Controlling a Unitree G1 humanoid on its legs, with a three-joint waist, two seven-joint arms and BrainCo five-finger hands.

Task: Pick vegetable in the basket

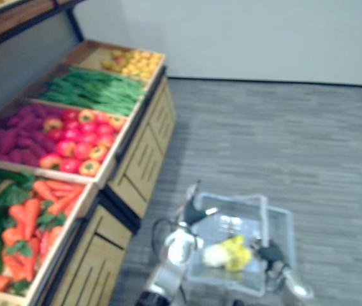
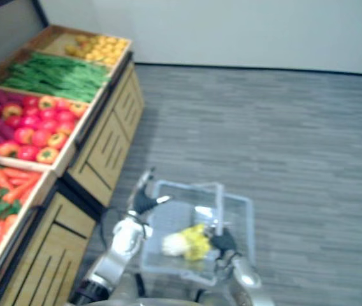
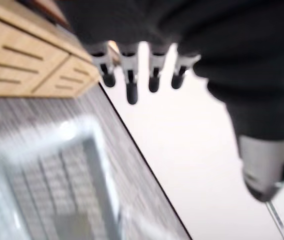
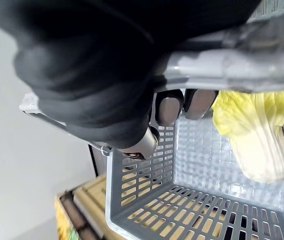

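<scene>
Counter [image 1: 144, 159] runs from 7 to 11 o'clock in the head views; its bins hold carrots [image 1: 34, 210] at 8, red tomatoes [image 1: 79, 143] at 9, green beans [image 1: 95, 89] at 10 and yellow fruit [image 1: 133, 62] at 11.

Left hand [image 1: 194, 211] sits at 6 o'clock, just beside the basket's far-left corner; fingers [image 3: 131, 82] are straight and slightly spread, holding nothing.

Basket [image 1: 283, 213], grey plastic mesh, hangs over the floor at 5 o'clock, apart from the counter; a pale yellow-green cabbage [image 1: 229, 254] lies inside it against the wall.

Right hand [image 1: 271, 254] is at the basket's right side; fingertips [image 4: 169, 109] are curled round the handle [image 4: 232, 70], carrying the load.

Judgement: one vegetable is in, and more picking likely follows.

Risks:
- the basket hangs from one hand, so a quick turn toward the bins could swing it into the counter front or tip the cabbage out;
- the left hand faces away from the bins, and a long reach may knock piled produce loose;
- round tomatoes would roll from spread fingers.
</scene>
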